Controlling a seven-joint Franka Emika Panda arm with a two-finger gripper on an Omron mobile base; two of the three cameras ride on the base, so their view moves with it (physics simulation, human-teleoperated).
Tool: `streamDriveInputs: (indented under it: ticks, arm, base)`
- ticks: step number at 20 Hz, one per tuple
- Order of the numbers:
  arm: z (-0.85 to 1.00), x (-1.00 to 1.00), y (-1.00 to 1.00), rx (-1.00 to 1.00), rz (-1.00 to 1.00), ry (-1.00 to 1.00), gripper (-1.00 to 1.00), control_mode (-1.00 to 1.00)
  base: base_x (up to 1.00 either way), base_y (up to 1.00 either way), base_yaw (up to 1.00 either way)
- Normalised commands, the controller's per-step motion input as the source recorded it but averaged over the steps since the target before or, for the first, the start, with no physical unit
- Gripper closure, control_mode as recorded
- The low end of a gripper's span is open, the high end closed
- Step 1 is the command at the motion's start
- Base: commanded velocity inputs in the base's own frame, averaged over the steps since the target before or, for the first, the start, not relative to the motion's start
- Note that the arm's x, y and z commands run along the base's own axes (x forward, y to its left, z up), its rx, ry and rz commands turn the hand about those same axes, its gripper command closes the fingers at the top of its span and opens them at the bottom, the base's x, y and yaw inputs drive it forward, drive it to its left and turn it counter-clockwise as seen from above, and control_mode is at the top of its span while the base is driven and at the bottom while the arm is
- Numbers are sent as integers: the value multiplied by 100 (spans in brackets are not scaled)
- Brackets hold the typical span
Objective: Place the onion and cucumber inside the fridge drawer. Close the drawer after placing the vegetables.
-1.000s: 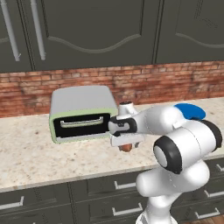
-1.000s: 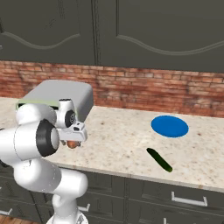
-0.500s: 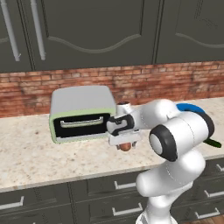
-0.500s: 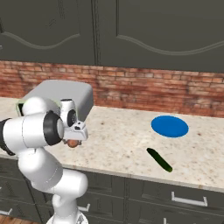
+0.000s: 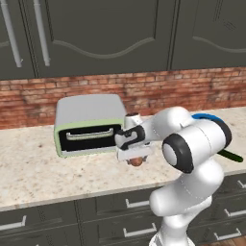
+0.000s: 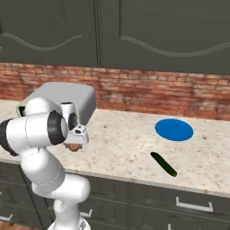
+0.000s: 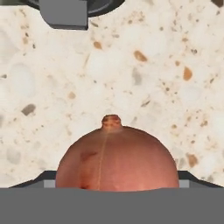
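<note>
Gripping the onion (image 7: 117,159) is the step in hand, and the hand view puts it right at the fingertips: the red-brown bulb fills the low middle of that view, its stem nub pointing away over the speckled counter (image 7: 175,65). The gripper (image 5: 136,158) hangs straight down over it just in front of the toaster oven (image 5: 89,125), with the onion peeking out under the hand in both base views (image 6: 73,147). The jaws stand wide to either side of the bulb, and I cannot tell from these pictures whether the pads touch it yet, so nothing counts as held. To do this well, the jaws should meet the onion at its widest girth, not above it, since a round smooth ball will squirt out from a high pinch; the hand looks centred, so I would leave it level, close evenly, and lift only once the bulb sits firm between the pads. A slow straight rise would also keep the wrist off the oven face close behind. Further along the counter, well apart from the arm, the cucumber (image 6: 163,164) lies flat near the front edge, with the blue disc (image 6: 174,129) beyond it toward the brick wall (image 6: 148,92).
</note>
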Motion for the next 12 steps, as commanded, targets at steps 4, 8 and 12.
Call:
streamDriveInputs:
  ticks: [4, 8, 12]
  arm:
    - [54, -67, -24, 0, 0, -25, 100, -100]
    - [73, -57, -30, 0, 0, -24, 100, -100]
    - [81, -33, -34, 0, -1, -18, 100, -100]
  base:
    - [0, 0, 0]
    - [0, 0, 0]
    - [0, 0, 0]
